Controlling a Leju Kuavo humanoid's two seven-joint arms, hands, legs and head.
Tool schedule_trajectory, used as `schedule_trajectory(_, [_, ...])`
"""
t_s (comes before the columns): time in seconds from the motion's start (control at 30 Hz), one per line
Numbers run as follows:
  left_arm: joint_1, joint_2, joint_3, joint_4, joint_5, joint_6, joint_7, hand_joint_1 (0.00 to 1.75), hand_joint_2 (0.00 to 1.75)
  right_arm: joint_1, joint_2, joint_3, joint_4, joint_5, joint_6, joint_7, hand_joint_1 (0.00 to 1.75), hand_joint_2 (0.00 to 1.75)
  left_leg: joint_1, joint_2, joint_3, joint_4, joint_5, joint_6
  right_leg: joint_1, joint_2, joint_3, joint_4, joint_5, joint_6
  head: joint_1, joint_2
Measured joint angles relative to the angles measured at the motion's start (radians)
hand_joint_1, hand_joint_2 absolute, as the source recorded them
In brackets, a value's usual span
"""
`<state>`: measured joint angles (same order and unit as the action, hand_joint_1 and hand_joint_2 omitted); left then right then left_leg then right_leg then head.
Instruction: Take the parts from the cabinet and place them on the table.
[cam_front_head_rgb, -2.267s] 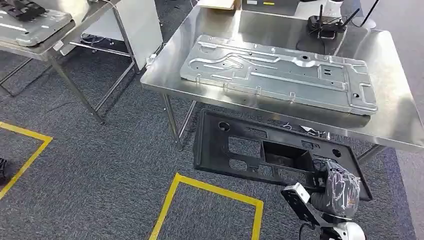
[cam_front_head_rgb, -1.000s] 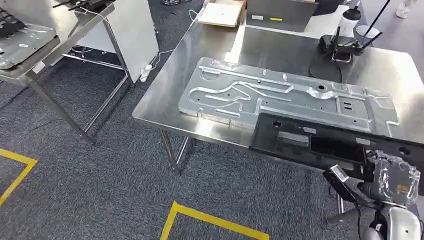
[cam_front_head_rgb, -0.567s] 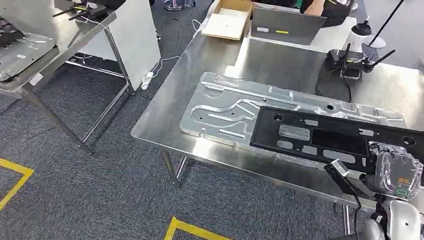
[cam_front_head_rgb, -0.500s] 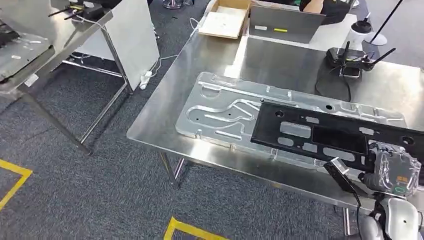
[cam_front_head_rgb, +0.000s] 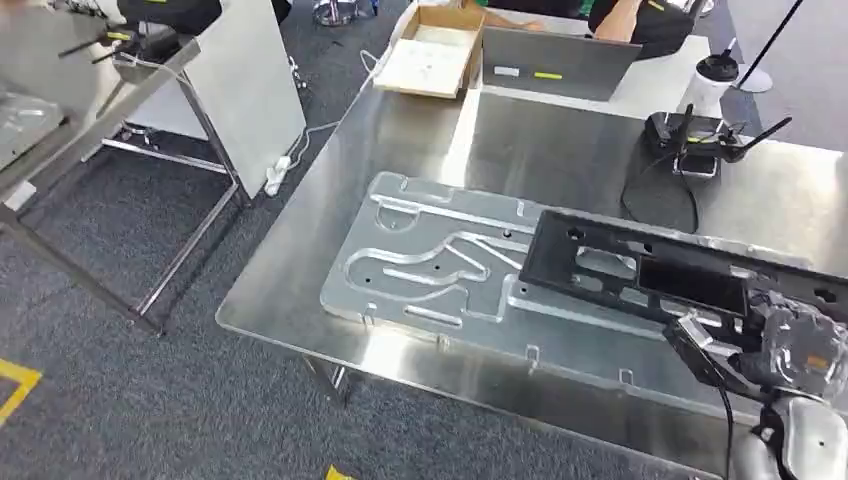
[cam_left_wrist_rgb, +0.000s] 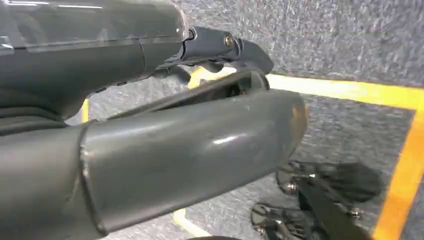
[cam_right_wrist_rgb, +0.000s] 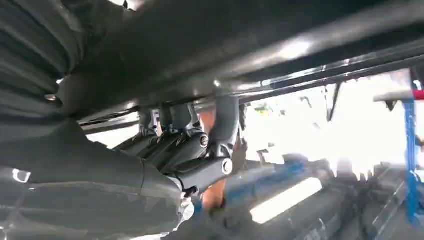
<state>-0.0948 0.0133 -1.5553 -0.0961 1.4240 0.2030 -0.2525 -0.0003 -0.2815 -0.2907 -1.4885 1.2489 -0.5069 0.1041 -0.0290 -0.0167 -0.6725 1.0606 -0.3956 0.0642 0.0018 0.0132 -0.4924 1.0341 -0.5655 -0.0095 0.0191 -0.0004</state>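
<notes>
The black part (cam_front_head_rgb: 660, 280), a long flat plastic panel with rectangular cut-outs, was over the right half of the steel bench (cam_front_head_rgb: 400, 130), and its near right end was gripped by the right hand (cam_front_head_rgb: 790, 345). In the right wrist view the dark fingers (cam_right_wrist_rgb: 190, 132) of this hand were curled up against the underside of the panel, so the hand was closed on it. The panel lay across the right part of a large silver metal plate (cam_front_head_rgb: 430, 270), which rested flat on the bench; I could not tell whether the panel touched the plate or was just above it. The left hand (cam_left_wrist_rgb: 150, 145) hung over the grey carpet (cam_left_wrist_rgb: 350, 45) near a yellow floor line (cam_left_wrist_rgb: 360, 92), and nothing was in it; its thumb and fingers were close together, but how far they were closed was not clear. On the far side of the bench stood a black controller with antennas (cam_front_head_rgb: 695, 135), a white cup (cam_front_head_rgb: 712, 80), a grey laptop (cam_front_head_rgb: 555, 65) and an open cardboard box (cam_front_head_rgb: 430, 55). To the left stood a second bench (cam_front_head_rgb: 120, 110).
</notes>
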Motion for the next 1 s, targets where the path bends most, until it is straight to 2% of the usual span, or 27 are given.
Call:
schedule_trajectory(0.03, [0.000,0.000,0.000,0.000,-0.001,0.001,0.000,0.00,0.00,0.003,0.000,-0.001,0.006,-0.003,0.003,0.000,1.75,1.75,-0.003,-0.001,0.004,-0.007,-0.003,0.003,-0.002,0.000,0.005,-0.006,-0.003,0.005,0.000,0.000])
schedule_trajectory(0.07, [-0.002,0.000,0.000,0.000,-0.002,0.001,-0.002,0.00,0.00,0.003,-0.002,-0.003,0.008,-0.004,0.002,-0.001,0.00,0.00,0.001,0.001,0.014,-0.024,-0.003,0.005,0.003,0.001,0.015,-0.016,-0.005,0.010,-0.001,0.000])
schedule_trajectory(0.1, [-0.002,0.000,0.000,0.000,-0.004,0.003,-0.002,0.00,0.00,0.007,-0.006,-0.006,0.009,-0.006,0.003,-0.002,0.00,0.00,0.010,0.005,0.032,-0.047,0.001,0.002,-0.004,-0.002,0.021,-0.013,-0.015,0.012,-0.001,0.000])
schedule_trajectory(0.13, [-0.003,0.000,0.000,0.000,-0.008,0.003,-0.002,0.00,0.00,0.005,-0.009,-0.010,0.013,-0.012,0.004,-0.006,0.00,0.00,0.011,0.004,0.047,-0.061,-0.001,0.006,-0.003,-0.006,0.010,0.017,-0.029,0.018,0.000,0.000])
schedule_trajectory(0.17, [-0.005,0.000,-0.002,0.000,-0.010,0.004,-0.002,0.00,1.75,0.003,-0.010,-0.017,0.016,-0.018,0.005,-0.006,0.00,0.00,0.013,0.005,0.055,-0.066,-0.003,0.007,-0.007,-0.006,-0.030,0.088,-0.062,0.023,0.000,0.000])
schedule_trajectory(0.2, [-0.006,0.000,-0.002,0.000,-0.010,0.004,-0.002,0.00,1.75,0.001,-0.010,-0.023,0.019,-0.021,0.008,-0.006,0.00,0.00,0.015,0.005,0.061,-0.066,-0.009,0.006,-0.012,-0.006,-0.081,0.171,-0.094,0.030,-0.001,0.000])
schedule_trajectory(0.23, [-0.007,0.000,-0.002,0.000,-0.011,0.006,0.003,0.00,1.75,0.003,-0.010,-0.026,0.023,-0.024,0.016,-0.006,0.00,0.00,0.017,0.005,0.066,-0.066,-0.016,0.005,-0.018,-0.007,-0.128,0.239,-0.113,0.037,0.000,0.000])
schedule_trajectory(0.27, [-0.007,0.000,-0.002,0.000,-0.012,0.008,0.006,0.00,1.75,0.005,-0.010,-0.027,0.027,-0.029,0.020,-0.007,0.00,0.00,0.019,0.004,0.072,-0.064,-0.023,0.002,-0.024,-0.007,-0.164,0.278,-0.108,0.044,0.000,0.000])
schedule_trajectory(0.3, [-0.006,0.000,-0.002,0.000,-0.011,0.008,0.008,0.00,1.75,0.006,-0.010,-0.027,0.031,-0.032,0.022,-0.008,0.00,0.00,0.021,0.004,0.079,-0.063,-0.030,-0.002,-0.029,-0.008,-0.174,0.269,-0.076,0.051,0.000,0.000])
schedule_trajectory(0.33, [-0.005,0.000,-0.002,0.000,-0.008,0.007,0.010,0.00,1.75,0.008,-0.010,-0.029,0.034,-0.037,0.022,-0.009,0.00,0.00,0.027,0.004,0.089,-0.057,-0.040,-0.009,-0.036,-0.009,-0.161,0.207,-0.012,0.060,0.000,0.000])
schedule_trajectory(0.37, [-0.005,-0.002,-0.002,0.000,-0.006,0.007,0.010,0.00,0.00,0.008,-0.010,-0.032,0.037,-0.039,0.022,-0.010,0.00,0.00,0.033,0.004,0.097,-0.050,-0.051,-0.016,-0.040,-0.010,-0.134,0.123,0.050,0.066,0.000,0.000])
schedule_trajectory(0.4, [-0.005,-0.002,-0.002,0.000,-0.005,0.007,0.011,0.00,0.00,0.009,-0.010,-0.036,0.038,-0.041,0.022,-0.013,0.00,0.00,0.035,0.003,0.100,-0.039,-0.063,-0.025,-0.047,-0.012,-0.105,0.034,0.103,0.074,0.000,0.000])
schedule_trajectory(0.43, [-0.005,0.000,-0.002,0.000,-0.006,0.007,0.015,0.00,0.00,0.009,-0.009,-0.037,0.042,-0.045,0.023,-0.016,0.00,0.00,0.031,0.002,0.094,-0.033,-0.071,-0.034,-0.040,-0.010,-0.100,0.030,0.082,0.077,0.000,0.000])
schedule_trajectory(0.47, [-0.010,0.001,-0.002,0.000,-0.006,0.007,0.016,0.00,0.00,0.009,-0.008,-0.038,0.044,-0.047,0.023,-0.018,0.00,0.00,0.032,-0.001,0.094,-0.020,-0.075,-0.039,-0.035,-0.006,-0.100,0.015,0.081,0.059,0.001,0.000])
schedule_trajectory(0.5, [-0.010,0.001,-0.002,0.000,-0.005,0.007,0.017,0.00,0.00,0.013,-0.006,-0.042,0.046,-0.048,0.024,-0.018,0.00,0.00,0.031,-0.002,0.093,-0.025,-0.073,-0.043,-0.035,-0.007,-0.105,0.021,0.081,0.047,0.001,0.000])
schedule_trajectory(0.57, [-0.008,0.000,-0.002,0.000,0.001,0.007,0.019,0.00,0.00,0.015,-0.005,-0.042,0.047,-0.048,0.026,-0.018,0.00,0.00,0.030,-0.001,0.096,-0.029,-0.074,-0.048,-0.035,-0.007,-0.105,0.023,0.079,0.032,0.001,0.000])
schedule_trajectory(0.6, [-0.008,0.000,-0.002,0.000,0.004,0.007,0.022,0.00,0.00,0.015,-0.005,-0.042,0.047,-0.048,0.027,-0.018,0.00,0.00,0.035,0.002,0.093,-0.019,-0.087,-0.055,-0.037,-0.009,-0.099,0.017,0.081,0.020,0.000,0.000])
schedule_trajectory(0.63, [-0.009,0.000,-0.002,0.000,0.009,0.006,0.026,0.00,0.00,0.015,-0.005,-0.042,0.047,-0.050,0.027,-0.019,0.00,0.00,0.037,0.007,0.083,0.014,-0.108,-0.059,-0.036,-0.010,-0.096,0.016,0.080,0.013,0.001,0.000])
schedule_trajectory(0.67, [-0.009,0.000,-0.002,0.000,0.010,0.005,0.031,0.00,0.00,0.016,-0.005,-0.042,0.046,-0.050,0.027,-0.019,0.00,0.00,0.036,0.009,0.057,0.074,-0.146,-0.062,-0.034,-0.014,-0.095,0.017,0.084,0.006,0.000,0.000])
schedule_trajectory(0.73, [-0.010,0.000,-0.002,0.000,0.013,-0.014,0.029,0.00,0.00,0.016,0.000,-0.042,0.047,-0.055,0.028,-0.019,0.00,0.00,0.037,0.009,-0.020,0.239,-0.228,-0.065,-0.029,-0.015,-0.098,0.018,0.085,0.004,0.000,0.000])
schedule_trajectory(0.77, [-0.008,0.000,-0.002,0.000,0.018,-0.025,0.025,0.00,0.00,0.017,0.001,-0.042,0.047,-0.057,0.030,-0.020,0.00,0.00,0.037,0.009,-0.044,0.290,-0.241,-0.064,-0.027,-0.015,-0.101,0.019,0.085,0.004,0.000,0.000])
schedule_trajectory(0.8, [-0.007,0.000,-0.001,0.000,0.021,-0.032,0.023,0.00,0.00,0.019,0.002,-0.042,0.047,-0.059,0.031,-0.022,0.00,0.00,0.037,0.009,-0.044,0.295,-0.230,-0.061,-0.024,-0.015,-0.101,0.019,0.086,0.003,0.000,0.000])
schedule_trajectory(0.83, [-0.006,-0.001,-0.001,0.000,0.022,-0.035,0.022,0.00,0.00,0.020,0.003,-0.042,0.047,-0.059,0.033,-0.022,0.00,0.00,0.036,0.009,-0.020,0.249,-0.197,-0.055,-0.021,-0.015,-0.101,0.019,0.086,0.003,0.000,0.000])
schedule_trajectory(0.9, [-0.007,0.000,-0.001,0.000,0.024,-0.040,0.019,0.00,0.00,0.020,0.003,-0.042,0.047,-0.063,0.033,-0.022,0.00,0.00,0.029,0.009,0.081,0.057,-0.106,-0.034,-0.015,-0.014,-0.098,0.019,0.086,0.003,0.000,0.000])
schedule_trajectory(0.93, [-0.009,0.001,-0.001,0.000,0.027,-0.042,0.018,0.00,0.00,0.020,0.003,-0.042,0.047,-0.064,0.033,-0.025,0.00,0.00,0.024,0.010,0.115,-0.019,-0.104,-0.019,-0.015,-0.015,-0.098,0.019,0.087,0.003,0.001,0.000])
schedule_trajectory(0.97, [-0.010,0.004,0.000,0.000,0.029,-0.043,0.017,0.00,0.00,0.021,0.005,-0.042,0.047,-0.065,0.033,-0.025,0.00,0.00,0.020,0.013,0.119,-0.019,-0.097,-0.016,-0.010,-0.018,-0.100,0.019,0.091,0.010,0.001,0.000])
schedule_trajectory(1.0, [-0.011,0.001,0.000,0.000,0.029,-0.045,0.014,0.00,0.00,0.020,0.004,-0.042,0.047,-0.065,0.033,-0.025,0.00,0.00,0.020,0.013,0.119,-0.025,-0.089,-0.017,-0.019,-0.016,-0.103,0.017,0.094,0.015,-0.001,0.000])
